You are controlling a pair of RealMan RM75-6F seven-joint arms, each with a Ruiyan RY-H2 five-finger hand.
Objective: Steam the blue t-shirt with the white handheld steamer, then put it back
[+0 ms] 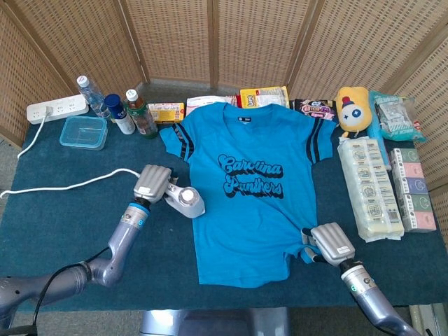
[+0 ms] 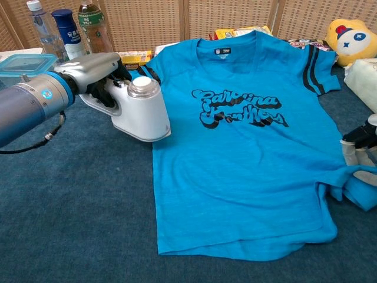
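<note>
The left hand [image 2: 97, 71] grips the white handheld steamer [image 2: 138, 109] at the blue t-shirt's [image 1: 245, 189] edge, while the right hand [image 1: 327, 243] pinches the bunched hem, which may drag and wrinkle further.

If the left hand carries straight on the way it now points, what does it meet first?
Probably the blue t-shirt: the left hand holds the white steamer pointing toward the shirt's left edge, though height above the cloth is unclear.

the head view looks steeply down from high above the near edge, far enough back to take in the whole table [image 1: 42, 210] and the wicker screen [image 1: 252, 38] behind. the chest view sits low and close, facing across the cloth. both share the blue t-shirt [image 1: 245, 189] [image 2: 247, 153].
</note>
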